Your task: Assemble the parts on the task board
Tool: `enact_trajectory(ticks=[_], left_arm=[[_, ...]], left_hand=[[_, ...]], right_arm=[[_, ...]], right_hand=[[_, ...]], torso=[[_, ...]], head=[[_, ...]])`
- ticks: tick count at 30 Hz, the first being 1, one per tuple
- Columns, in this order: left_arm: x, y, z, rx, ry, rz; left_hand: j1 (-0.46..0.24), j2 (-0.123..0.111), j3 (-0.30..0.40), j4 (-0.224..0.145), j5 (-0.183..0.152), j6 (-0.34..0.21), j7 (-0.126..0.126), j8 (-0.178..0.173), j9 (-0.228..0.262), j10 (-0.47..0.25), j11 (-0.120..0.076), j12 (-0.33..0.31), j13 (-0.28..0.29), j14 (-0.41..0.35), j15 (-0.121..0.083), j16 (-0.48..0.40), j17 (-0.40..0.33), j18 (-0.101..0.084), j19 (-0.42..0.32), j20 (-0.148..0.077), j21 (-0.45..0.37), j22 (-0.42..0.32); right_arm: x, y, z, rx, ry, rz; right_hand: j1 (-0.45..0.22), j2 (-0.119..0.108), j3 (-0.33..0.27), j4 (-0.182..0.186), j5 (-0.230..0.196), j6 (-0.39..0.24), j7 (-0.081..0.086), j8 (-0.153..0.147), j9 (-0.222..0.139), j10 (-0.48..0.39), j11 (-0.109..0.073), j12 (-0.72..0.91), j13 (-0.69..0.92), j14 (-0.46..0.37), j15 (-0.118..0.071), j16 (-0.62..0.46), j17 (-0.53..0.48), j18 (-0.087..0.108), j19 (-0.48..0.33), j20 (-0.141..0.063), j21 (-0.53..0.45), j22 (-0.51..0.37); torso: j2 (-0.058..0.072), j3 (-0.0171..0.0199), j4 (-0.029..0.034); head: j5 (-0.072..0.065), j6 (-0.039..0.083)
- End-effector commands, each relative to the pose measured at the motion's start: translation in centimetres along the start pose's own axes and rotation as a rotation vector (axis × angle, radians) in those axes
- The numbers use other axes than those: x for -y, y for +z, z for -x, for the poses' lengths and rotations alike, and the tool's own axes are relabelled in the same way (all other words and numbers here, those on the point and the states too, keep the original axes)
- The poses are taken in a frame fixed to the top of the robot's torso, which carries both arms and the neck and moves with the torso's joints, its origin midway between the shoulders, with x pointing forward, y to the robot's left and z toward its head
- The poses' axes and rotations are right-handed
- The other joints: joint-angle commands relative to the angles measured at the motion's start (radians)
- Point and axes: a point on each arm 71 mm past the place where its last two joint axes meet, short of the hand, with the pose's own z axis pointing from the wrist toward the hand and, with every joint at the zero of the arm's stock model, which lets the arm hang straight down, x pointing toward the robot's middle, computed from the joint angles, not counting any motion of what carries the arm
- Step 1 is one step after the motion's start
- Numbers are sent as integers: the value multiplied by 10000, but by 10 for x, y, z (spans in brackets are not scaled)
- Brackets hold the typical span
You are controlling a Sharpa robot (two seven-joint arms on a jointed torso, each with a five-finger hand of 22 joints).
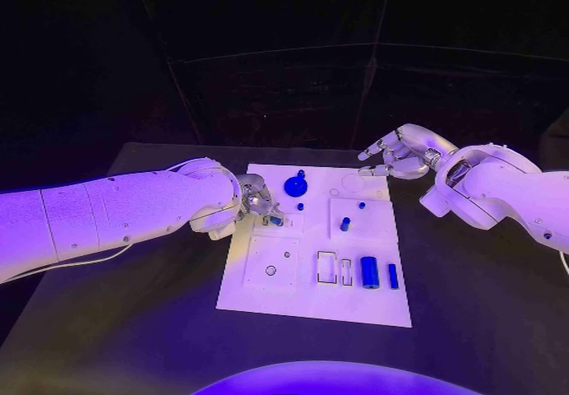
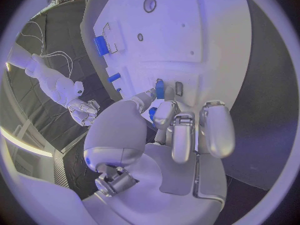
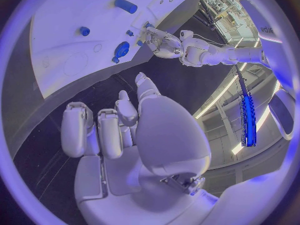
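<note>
Black tabletop [image 1: 131, 329] carries the white rectangular task board [image 1: 356, 309] at its middle. On the board's near half lie a stout blue cylinder [image 1: 369, 272] and, just to its right, a slimmer blue bar [image 1: 392, 276]; left of them sit two empty rectangular outlines, and further left a square panel with a small dark hole [image 1: 270, 270].

Midway up the board, a short blue peg [image 1: 345, 223] stands on a raised square, with a tiny blue stud [image 1: 362, 205] beyond it. At the board's left edge the left hand [image 1: 252, 204] rests low over the plate, its fingers curled in around a small blue piece [image 1: 276, 220]. In the left wrist view that small piece [image 2: 159, 89] shows pinched at the fingertips [image 2: 164, 112], its lower end against the board next to a narrow slot; most of it is hidden behind the fingers, so its shape is hard to make out.

Near the far edge lies a round blue knob-like part [image 1: 295, 186] with a small tab on its far side, and another small blue dot sits just this side of it.

Beyond the board's far right corner, the right hand [image 1: 397, 152] hovers above the table, apart from the board. Its fingers are loosely bent and spread, with nothing between them, as the right wrist view [image 3: 119, 130] confirms.
</note>
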Motion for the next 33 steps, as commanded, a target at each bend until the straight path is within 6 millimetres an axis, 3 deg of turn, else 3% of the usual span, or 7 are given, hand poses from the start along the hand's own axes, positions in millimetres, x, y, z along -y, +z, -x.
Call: enact_trajectory(ticks=[1, 29, 33], left_arm=[[-1, 1, 0, 181, -191, 57], [-1, 3, -8, -301, 79, 257], [-2, 3, -8, -419, 167, 308]], left_hand=[[37, 96, 1180, -1158, -14, 6, -39, 38, 1, 37, 2, 13, -10, 1038, -23, 31, 2634, -35, -13, -26, -40, -8], [-43, 32, 1358, -1134, -57, -15, -55, 98, 60, 38, -11, 11, -24, 1038, -34, 31, 2634, -35, -9, -35, -46, -4], [-31, -10, 1467, -1174, -61, -30, -60, 126, 89, 40, -18, 18, -19, 1038, -41, 31, 2634, -36, -6, -41, -43, 6]], right_arm=[[-2, 0, 0, -42, -70, 85], [-4, 2, -2, -130, -69, 119], [-5, 3, -3, -153, -65, 138]], right_hand=[[-10, 90, -44, 3, 61, 72, -3, 46, 8, -21, -4, 24, -11, 482, -46, -51, 175, 107, -51, 14, -60, -9], [-10, 90, -44, 3, 61, 72, -3, 46, 8, -21, -4, 24, -11, 482, -46, -51, 175, 107, -51, 14, -60, -9], [-10, 90, -44, 3, 61, 72, -3, 46, 8, -21, -4, 24, -11, 482, -46, -51, 175, 107, -51, 14, -60, -9]], torso=[[16, 14, -31], [13, 2, -12], [22, 2, -37]], head=[[20, 29], [-11, -14], [4, -20]])
